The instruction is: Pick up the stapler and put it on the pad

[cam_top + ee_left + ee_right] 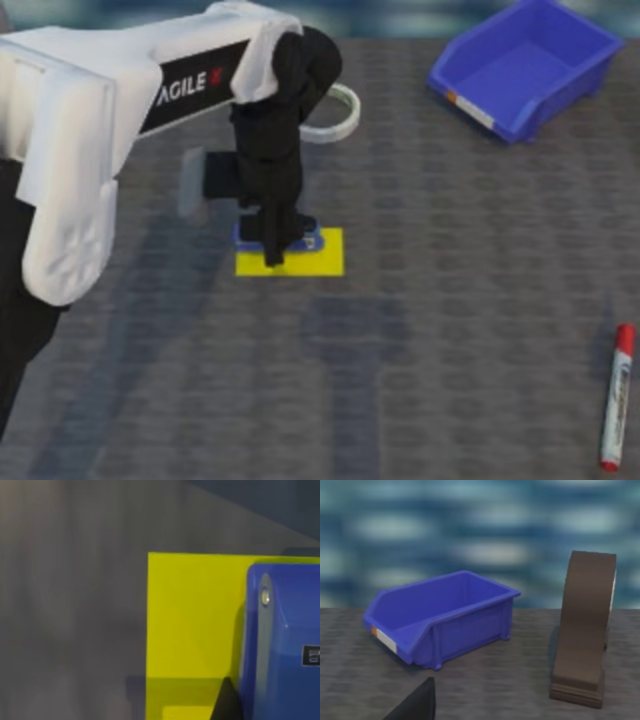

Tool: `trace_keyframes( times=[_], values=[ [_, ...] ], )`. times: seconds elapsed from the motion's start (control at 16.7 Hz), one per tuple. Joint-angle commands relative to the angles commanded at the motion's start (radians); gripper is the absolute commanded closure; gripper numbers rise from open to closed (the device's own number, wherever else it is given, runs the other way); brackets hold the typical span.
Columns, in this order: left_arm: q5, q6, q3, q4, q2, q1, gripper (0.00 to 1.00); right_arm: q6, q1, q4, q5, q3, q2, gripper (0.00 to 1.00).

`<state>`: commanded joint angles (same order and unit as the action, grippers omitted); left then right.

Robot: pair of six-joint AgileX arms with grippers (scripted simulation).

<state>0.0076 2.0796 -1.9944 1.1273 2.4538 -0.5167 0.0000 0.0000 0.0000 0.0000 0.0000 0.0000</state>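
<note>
Left gripper down over the stapler, jaws closed on it. Stapler resting on the pad's 12 o'clock edge, left of table centre. Blue bin at 1 o'clock, marker pen at 4 o'clock. Right arm out of the top view; cannot tell its jaws.

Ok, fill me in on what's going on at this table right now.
The left arm is reaching over the middle of the table, its left gripper down on the stapler, which sits at the far edge of the yellow pad. The left wrist view shows the stapler over the pad. A blue bin, a marker pen and a white ring lie apart, untouched. The right arm is out of the top view.
</note>
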Motion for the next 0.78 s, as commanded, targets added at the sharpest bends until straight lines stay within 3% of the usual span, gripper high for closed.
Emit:
trace_keyframes(
  times=[0.06,0.78],
  values=[
    [0.0,0.0,0.0,0.0,0.0,0.0,1.0,0.0,0.0,0.0,0.0,0.0,0.0,0.0],
    [0.0,0.0,0.0,0.0,0.0,0.0,0.1,0.0,0.0,0.0,0.0,0.0,0.0,0.0]
  ],
)
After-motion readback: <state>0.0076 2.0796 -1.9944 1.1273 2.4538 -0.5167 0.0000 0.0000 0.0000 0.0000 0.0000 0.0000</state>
